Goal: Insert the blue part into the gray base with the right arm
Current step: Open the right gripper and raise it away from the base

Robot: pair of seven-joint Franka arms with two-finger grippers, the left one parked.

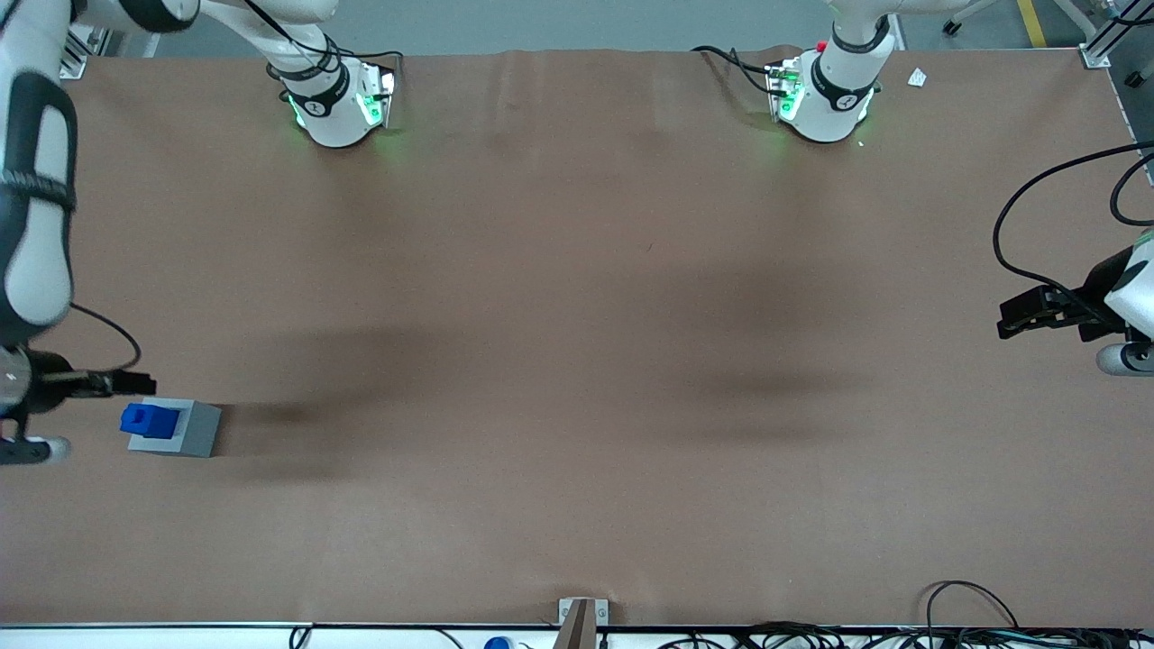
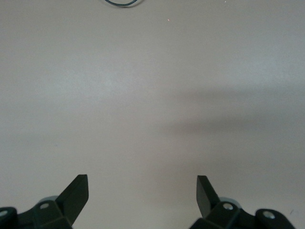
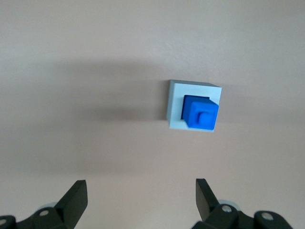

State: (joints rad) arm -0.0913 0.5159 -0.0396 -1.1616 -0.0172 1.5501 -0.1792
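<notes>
Blue part [image 3: 200,112] sits upright in the gray base [image 3: 192,104] on the table [image 1: 577,361]; the claw [image 3: 138,200] hangs above them, open and empty.

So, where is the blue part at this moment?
The blue part sits in the gray base, toward the working arm's end of the table, stub upward in the wrist view. The open gripper hangs above, holding nothing.
</notes>
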